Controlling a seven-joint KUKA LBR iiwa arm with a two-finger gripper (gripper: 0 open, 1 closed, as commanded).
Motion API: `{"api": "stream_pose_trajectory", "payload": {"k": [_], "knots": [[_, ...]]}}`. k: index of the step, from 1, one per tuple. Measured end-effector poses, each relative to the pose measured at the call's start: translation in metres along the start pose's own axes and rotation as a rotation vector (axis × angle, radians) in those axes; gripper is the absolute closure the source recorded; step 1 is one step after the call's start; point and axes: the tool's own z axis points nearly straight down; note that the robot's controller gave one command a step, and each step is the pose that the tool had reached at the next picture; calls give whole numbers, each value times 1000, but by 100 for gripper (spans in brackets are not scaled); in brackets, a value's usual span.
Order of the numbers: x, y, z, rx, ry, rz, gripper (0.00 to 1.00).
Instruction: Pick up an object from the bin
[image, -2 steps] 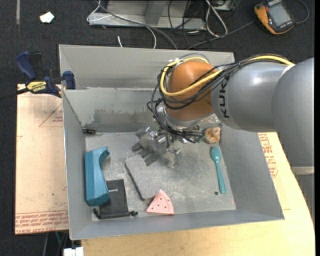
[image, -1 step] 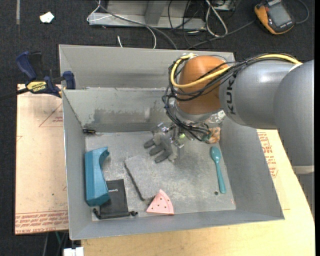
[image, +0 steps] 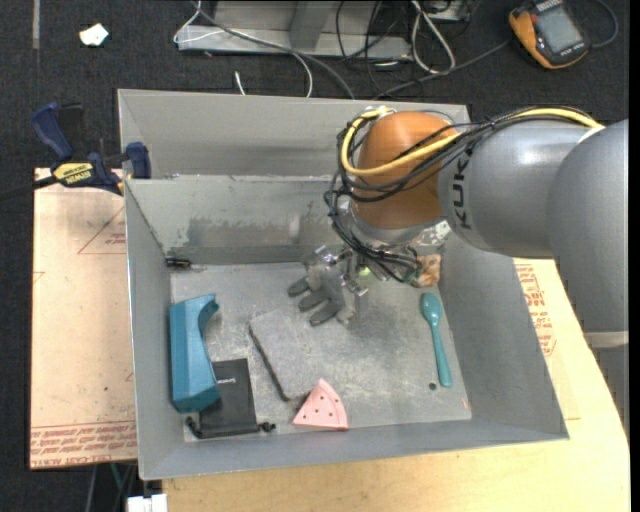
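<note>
The gripper (image: 311, 301) sat with its fingers apart and empty, just beside the far edge of the grey flat slab (image: 300, 352). I saw a teal spoon (image: 437, 338) well right of that slab.

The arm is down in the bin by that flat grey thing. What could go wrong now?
The end effector sits open at the upper edge of the flat grey pad, nothing between its fingers. A thing lying that flat offers little to grip, so it might close on air. It also looks low over the bin floor; pressing further could scrape the metal.
</note>
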Motion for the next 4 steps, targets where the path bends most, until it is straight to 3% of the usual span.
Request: {"api": "stream_pose_trajectory", "payload": {"k": [1, 2, 4], "knots": [[0, 0, -8, -1, -2, 2, 100], [0, 2, -55, -4, 2, 2, 100], [-3, 1, -109, 0, -5, 3, 100]]}}
